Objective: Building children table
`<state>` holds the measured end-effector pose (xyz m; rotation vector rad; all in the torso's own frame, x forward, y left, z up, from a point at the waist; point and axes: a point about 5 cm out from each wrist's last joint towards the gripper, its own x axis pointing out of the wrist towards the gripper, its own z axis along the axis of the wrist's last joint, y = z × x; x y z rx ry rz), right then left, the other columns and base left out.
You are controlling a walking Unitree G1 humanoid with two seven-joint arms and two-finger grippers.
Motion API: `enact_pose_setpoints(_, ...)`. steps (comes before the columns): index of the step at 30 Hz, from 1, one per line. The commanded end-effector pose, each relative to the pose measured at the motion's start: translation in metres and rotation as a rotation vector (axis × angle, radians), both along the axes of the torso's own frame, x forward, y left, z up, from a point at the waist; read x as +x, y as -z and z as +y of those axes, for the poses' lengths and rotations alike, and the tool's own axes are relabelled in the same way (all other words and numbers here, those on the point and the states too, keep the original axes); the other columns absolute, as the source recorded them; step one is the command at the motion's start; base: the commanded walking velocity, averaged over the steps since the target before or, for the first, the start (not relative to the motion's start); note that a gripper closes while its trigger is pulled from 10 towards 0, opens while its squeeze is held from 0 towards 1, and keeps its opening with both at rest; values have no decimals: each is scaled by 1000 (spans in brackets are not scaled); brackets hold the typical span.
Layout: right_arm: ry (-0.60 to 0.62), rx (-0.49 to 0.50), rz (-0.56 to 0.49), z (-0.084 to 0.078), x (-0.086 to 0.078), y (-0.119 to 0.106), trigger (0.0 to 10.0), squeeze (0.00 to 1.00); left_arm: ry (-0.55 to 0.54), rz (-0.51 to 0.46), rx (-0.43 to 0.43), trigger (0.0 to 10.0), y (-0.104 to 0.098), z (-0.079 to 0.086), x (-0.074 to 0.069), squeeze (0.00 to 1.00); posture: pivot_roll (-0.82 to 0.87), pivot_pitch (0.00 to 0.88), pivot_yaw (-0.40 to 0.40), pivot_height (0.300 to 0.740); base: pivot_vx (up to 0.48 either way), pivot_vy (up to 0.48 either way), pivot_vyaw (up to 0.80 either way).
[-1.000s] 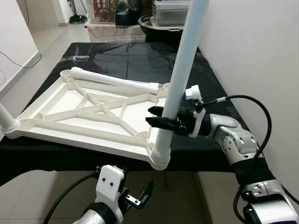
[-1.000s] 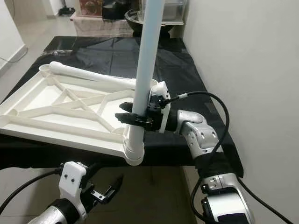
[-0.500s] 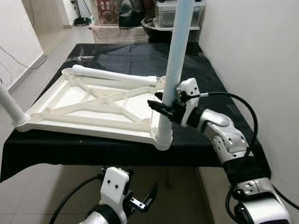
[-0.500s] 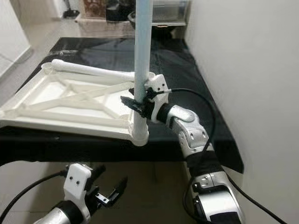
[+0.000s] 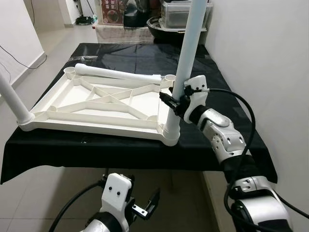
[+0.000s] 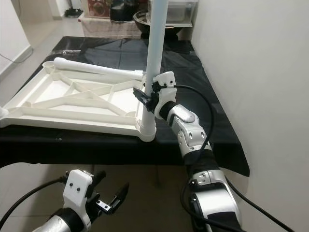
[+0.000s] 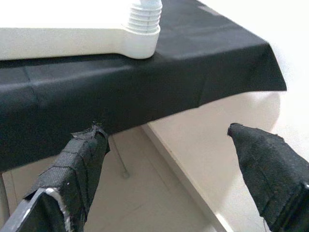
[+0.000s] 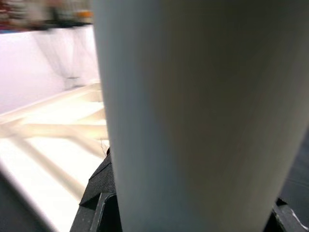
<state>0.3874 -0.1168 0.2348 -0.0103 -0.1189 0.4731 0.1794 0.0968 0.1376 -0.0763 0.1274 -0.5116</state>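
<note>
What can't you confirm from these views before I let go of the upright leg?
- Upright leg: its top is cut off by the head views' upper edge.
- Its seating in the corner socket: thread depth is hidden inside the collar.
- Right gripper: its far finger sits behind the leg.
- Right wrist view: blurred, the leg blocking most of the tabletop.
- Left gripper: open below the table.

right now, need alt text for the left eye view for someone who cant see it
The right gripper clamps an upright pale blue table leg standing in the near right corner socket of an upside-down white tabletop on a black-covered table. A loose white leg lies across the tabletop's far edge, and the left gripper hangs open below the table edge.
</note>
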Motion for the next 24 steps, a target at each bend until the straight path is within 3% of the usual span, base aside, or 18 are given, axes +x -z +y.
enact_pose_setpoints(1,189,-9,124,-19,5,27,10000,0,-4,10,12,10000,1,1,-1,0,83,159,-50,740,0,0,0)
enact_pose_setpoints(3,412,-5,139,-30,3,37,10000,0,-21,-2,10,10000,0,2,2,0,83,154,-51,740,0,0,0)
enact_pose_setpoints(8,488,-12,133,-33,2,40,10000,0,-29,-7,11,10000,-1,2,3,0,85,154,-53,740,0,0,0)
enact_pose_setpoints(12,783,71,239,-28,-6,54,10000,0,-37,-17,14,10000,-1,3,7,0,79,151,-50,740,0,0,0)
enact_pose_setpoints(17,848,98,247,-19,-8,53,10000,0,-36,-20,15,10000,-1,2,8,0,82,147,-53,740,0,0,0)
enact_pose_setpoints(19,918,120,206,5,-15,44,10000,0,-35,-23,15,10000,0,2,10,0,79,131,-50,740,0,0,0)
enact_pose_setpoints(24,939,125,194,16,-19,41,10000,0,-34,-25,15,10000,0,1,11,0,79,123,-51,740,0,0,0)
